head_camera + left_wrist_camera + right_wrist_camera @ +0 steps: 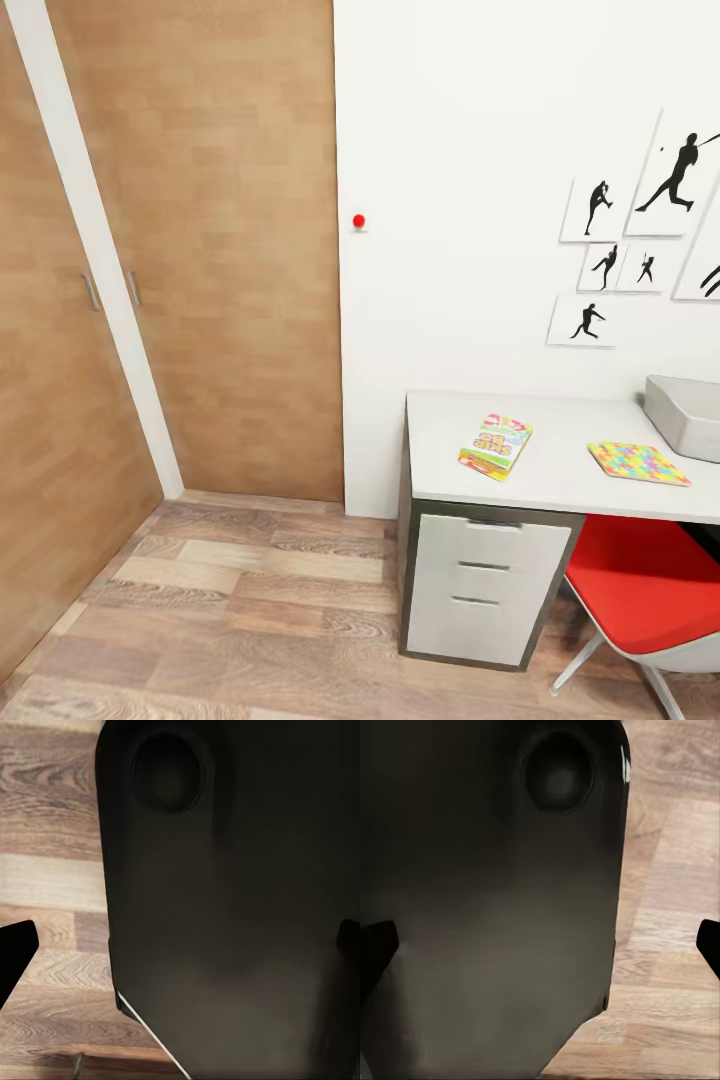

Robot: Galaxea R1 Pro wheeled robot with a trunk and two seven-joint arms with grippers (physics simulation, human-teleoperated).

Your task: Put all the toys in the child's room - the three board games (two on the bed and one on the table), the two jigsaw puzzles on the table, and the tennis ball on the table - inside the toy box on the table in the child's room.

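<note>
In the head view the table (560, 485) stands against the white wall at the right. A board game (496, 446) with a green, yellow and red cover lies near its left end. To the right of it lies one flat jigsaw puzzle (637, 463). The grey toy box (685, 415) stands at the picture's right edge, partly cut off. The tennis ball and the bed are out of view. My left gripper (180, 952) hangs open over the wood floor beside a black part of the robot. My right gripper (540, 945) is open too, with nothing between its fingers.
A white three-drawer unit (480, 585) sits under the table's left end, and a red chair (645, 585) is tucked in beside it. Brown wardrobe doors (230, 250) fill the left and back walls. Wood-plank floor (250, 620) lies open in front of them. Black sports prints (640, 240) hang above the table.
</note>
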